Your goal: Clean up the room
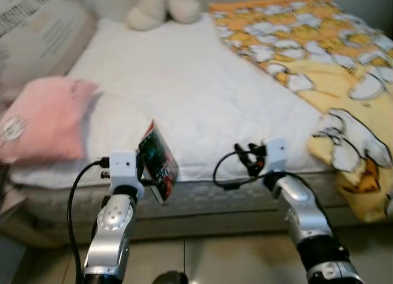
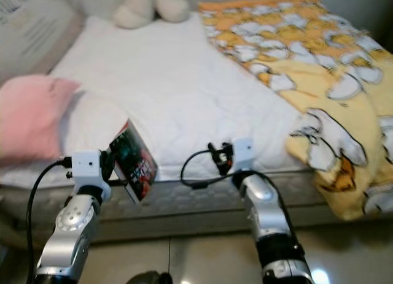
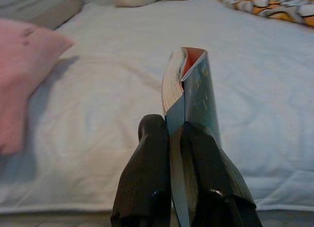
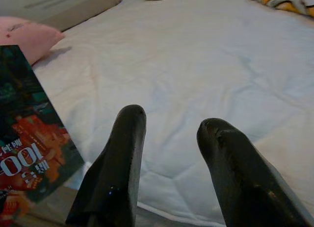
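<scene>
The left gripper (image 3: 176, 138) is clamped on the book (image 1: 158, 160) at the bed (image 1: 202, 94) edge; keep that pinch firm while carrying; the right gripper (image 4: 169, 134) hovers with fingers apart.

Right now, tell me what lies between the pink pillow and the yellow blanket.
Bare white bed sheet in the left eye view, between pink pillow and yellow blanket.

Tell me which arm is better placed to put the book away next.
The left. The left gripper is already shut on the book, holding it at the near edge of the bed. The right gripper is open, holds nothing, and hovers beside it.
</scene>
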You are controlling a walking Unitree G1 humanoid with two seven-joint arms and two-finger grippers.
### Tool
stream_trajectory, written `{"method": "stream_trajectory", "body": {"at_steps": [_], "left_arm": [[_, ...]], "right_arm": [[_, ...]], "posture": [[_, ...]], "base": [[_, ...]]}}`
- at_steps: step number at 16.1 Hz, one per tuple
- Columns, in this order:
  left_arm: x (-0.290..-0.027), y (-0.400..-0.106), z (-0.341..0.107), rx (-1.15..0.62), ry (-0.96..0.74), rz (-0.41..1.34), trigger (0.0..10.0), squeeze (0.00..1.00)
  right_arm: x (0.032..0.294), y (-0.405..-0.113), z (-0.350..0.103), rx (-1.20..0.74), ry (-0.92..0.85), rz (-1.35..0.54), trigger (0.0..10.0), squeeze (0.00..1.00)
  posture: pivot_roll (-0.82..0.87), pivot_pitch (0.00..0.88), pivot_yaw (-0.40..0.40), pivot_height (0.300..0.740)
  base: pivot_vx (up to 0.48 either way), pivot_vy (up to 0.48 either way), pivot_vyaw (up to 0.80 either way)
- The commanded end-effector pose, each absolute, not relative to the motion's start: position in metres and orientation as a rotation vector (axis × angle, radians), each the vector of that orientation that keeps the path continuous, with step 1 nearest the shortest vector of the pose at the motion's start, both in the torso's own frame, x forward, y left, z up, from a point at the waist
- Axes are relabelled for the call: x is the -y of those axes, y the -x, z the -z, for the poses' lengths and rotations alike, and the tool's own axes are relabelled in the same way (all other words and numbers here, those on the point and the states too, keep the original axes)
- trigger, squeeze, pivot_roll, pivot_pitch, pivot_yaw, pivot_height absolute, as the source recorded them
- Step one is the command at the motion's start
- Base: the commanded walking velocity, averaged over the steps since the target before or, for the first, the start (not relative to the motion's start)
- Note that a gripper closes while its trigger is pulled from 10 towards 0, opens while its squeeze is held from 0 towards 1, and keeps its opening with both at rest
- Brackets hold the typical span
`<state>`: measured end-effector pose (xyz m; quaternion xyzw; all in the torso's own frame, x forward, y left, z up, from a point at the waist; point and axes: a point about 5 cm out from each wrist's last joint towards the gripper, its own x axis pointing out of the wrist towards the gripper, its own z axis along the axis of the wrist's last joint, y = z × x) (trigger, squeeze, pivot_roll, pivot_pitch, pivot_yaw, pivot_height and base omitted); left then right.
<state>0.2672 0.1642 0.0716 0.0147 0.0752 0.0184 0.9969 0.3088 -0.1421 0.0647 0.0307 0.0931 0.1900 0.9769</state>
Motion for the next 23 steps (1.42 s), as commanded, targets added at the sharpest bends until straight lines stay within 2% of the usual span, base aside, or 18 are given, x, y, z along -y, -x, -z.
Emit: {"method": "stream_trajectory", "body": {"at_steps": [1, 5, 7, 11, 13, 15, 23], "left_arm": [[-0.170, -0.271, -0.080, -0.110, -0.055, -0.052, 10.0, 0.00], [-0.174, -0.281, -0.077, -0.129, -0.071, -0.028, 10.0, 0.00], [-0.173, -0.285, -0.080, -0.122, -0.058, -0.021, 10.0, 0.00], [-0.159, -0.283, -0.081, -0.098, -0.018, 0.024, 10.0, 0.00], [-0.156, -0.289, -0.097, -0.020, -0.003, 0.048, 10.0, 0.00], [-0.155, -0.295, -0.106, 0.019, -0.008, 0.048, 10.0, 0.00], [-0.160, -0.300, -0.114, 0.044, 0.013, 0.025, 10.0, 0.00]], "right_arm": [[0.136, -0.311, -0.066, -0.178, -0.064, -0.403, 10.0, 0.04], [0.141, -0.308, -0.063, -0.183, -0.067, -0.383, 10.0, 0.05], [0.139, -0.307, -0.065, -0.168, -0.046, -0.383, 10.0, 0.11], [0.143, -0.306, -0.065, -0.167, -0.050, -0.369, 10.0, 0.12], [0.142, -0.308, -0.066, -0.155, -0.040, -0.352, 10.0, 0.05], [0.137, -0.308, -0.067, -0.150, -0.062, -0.350, 10.0, 0.01], [0.137, -0.308, -0.069, -0.134, -0.068, -0.355, 10.0, 0.01]], "posture": [[-0.08, 0.000, 0.112, 0.740], [-0.10, 0.000, 0.119, 0.740], [-0.11, 0.000, 0.127, 0.740], [-0.12, 0.000, 0.137, 0.740], [-0.12, 0.000, 0.137, 0.740], [-0.13, 0.000, 0.141, 0.740], [-0.13, 0.000, 0.147, 0.740]], "base": [[0.000, 0.000, 0.46], [0.000, 0.000, 0.45], [0.000, 0.000, 0.43], [0.000, 0.000, 0.44], [0.000, 0.000, 0.21], [0.469, 0.000, 0.00], [0.458, 0.000, 0.00]]}}
